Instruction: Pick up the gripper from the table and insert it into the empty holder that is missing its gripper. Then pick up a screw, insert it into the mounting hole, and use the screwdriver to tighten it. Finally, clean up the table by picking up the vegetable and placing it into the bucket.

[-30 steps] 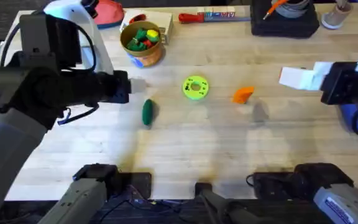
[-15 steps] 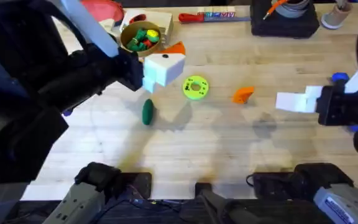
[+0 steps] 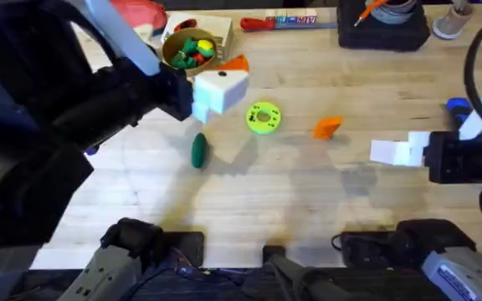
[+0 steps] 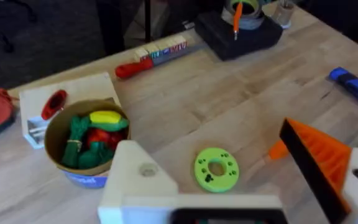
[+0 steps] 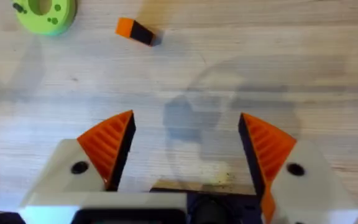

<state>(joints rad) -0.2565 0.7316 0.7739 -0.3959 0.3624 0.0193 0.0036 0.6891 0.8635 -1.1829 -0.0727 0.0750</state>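
Lying flat, vegetable [image 3: 198, 151] long axis runs toward and away from bases

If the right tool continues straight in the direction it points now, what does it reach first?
Probably the gripper, the loose orange wedge on the table. In the overhead view the right tool points leftward, and the wedge lies ahead but slightly off its line. It hovers at unclear height, so it might pass over it toward the green disc.

Orange gripper [image 3: 327, 127], dark green vegetable [image 3: 198, 151], blue screwdriver [image 4: 355, 88], yellow-rimmed bucket [image 3: 176, 60]
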